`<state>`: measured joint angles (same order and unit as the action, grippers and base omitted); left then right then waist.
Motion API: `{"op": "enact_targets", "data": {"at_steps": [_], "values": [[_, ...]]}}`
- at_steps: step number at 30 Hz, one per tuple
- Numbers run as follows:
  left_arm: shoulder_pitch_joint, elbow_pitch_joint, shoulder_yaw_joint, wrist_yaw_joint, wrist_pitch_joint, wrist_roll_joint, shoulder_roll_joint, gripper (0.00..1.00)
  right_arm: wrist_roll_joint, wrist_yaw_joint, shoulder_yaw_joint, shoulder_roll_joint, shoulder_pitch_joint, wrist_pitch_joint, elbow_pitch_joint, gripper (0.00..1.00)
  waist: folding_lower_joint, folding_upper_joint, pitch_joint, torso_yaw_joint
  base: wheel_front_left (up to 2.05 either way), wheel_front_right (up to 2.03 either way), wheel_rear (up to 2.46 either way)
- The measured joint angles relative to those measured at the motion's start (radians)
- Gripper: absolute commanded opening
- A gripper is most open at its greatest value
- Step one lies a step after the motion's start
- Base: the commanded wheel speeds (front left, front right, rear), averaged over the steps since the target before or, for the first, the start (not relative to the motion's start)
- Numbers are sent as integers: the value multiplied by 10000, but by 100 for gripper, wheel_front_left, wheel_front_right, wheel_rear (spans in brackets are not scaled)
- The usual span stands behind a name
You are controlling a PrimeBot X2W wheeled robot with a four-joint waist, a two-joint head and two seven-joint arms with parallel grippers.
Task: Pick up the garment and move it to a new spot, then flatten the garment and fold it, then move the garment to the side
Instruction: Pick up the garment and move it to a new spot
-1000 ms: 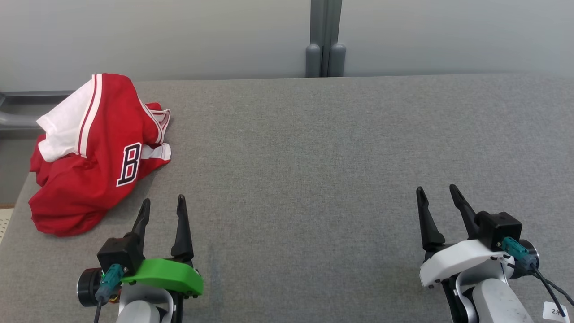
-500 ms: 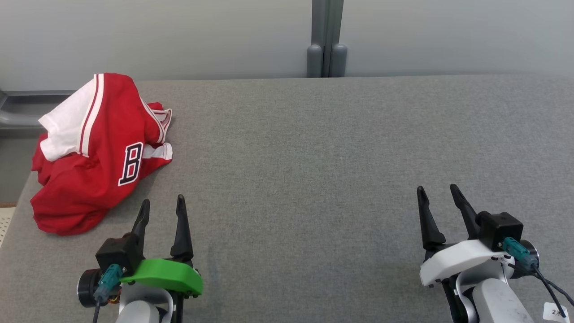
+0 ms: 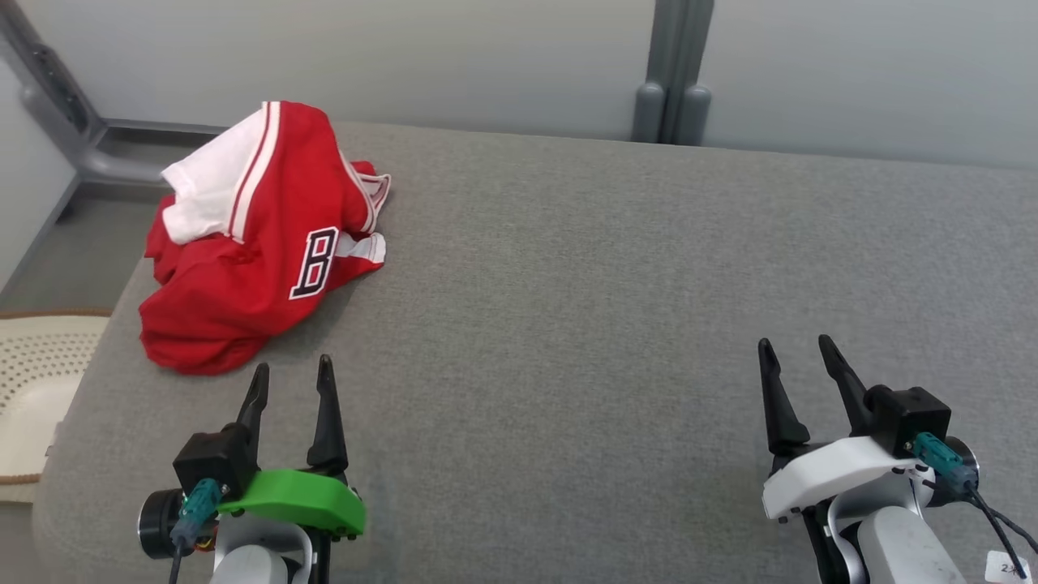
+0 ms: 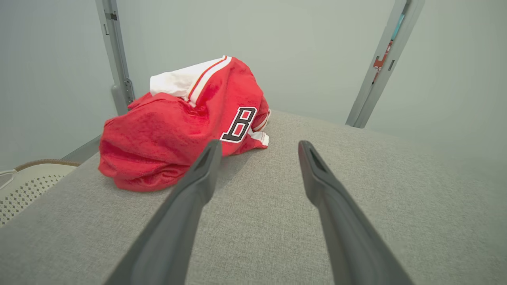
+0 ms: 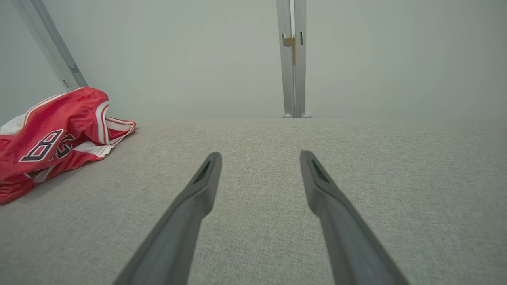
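The view has swung left; the crumpled garment (image 3: 243, 268) hides its folds.

A grey fabric-covered table (image 3: 616, 276) spreads out before me. Behind its far edge stand pale wall panels (image 3: 454, 57), joined by an upright grey post (image 3: 673, 73). Off the table's left edge, lower down, sits a cream perforated basket (image 3: 32, 381) with a brown rim.

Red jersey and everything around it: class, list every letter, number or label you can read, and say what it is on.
"B": black, white-edged, on the red jersey.
More characters on the jersey, right wrist view: too creased to read.
White tag, lower right of the head view: cut off, unreadable.
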<state>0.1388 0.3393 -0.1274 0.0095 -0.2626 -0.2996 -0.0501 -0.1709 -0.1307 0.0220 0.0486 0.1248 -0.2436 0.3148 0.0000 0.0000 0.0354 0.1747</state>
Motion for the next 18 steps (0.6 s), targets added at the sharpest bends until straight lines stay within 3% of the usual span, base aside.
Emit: {"op": "enact_targets", "data": {"at_steps": [18], "values": [[-334,-21,244,82,-15,19,-192,100,-201,0,477,-2,-146,-48,33,100,0,0,-251,2792,0,0,0]]}}
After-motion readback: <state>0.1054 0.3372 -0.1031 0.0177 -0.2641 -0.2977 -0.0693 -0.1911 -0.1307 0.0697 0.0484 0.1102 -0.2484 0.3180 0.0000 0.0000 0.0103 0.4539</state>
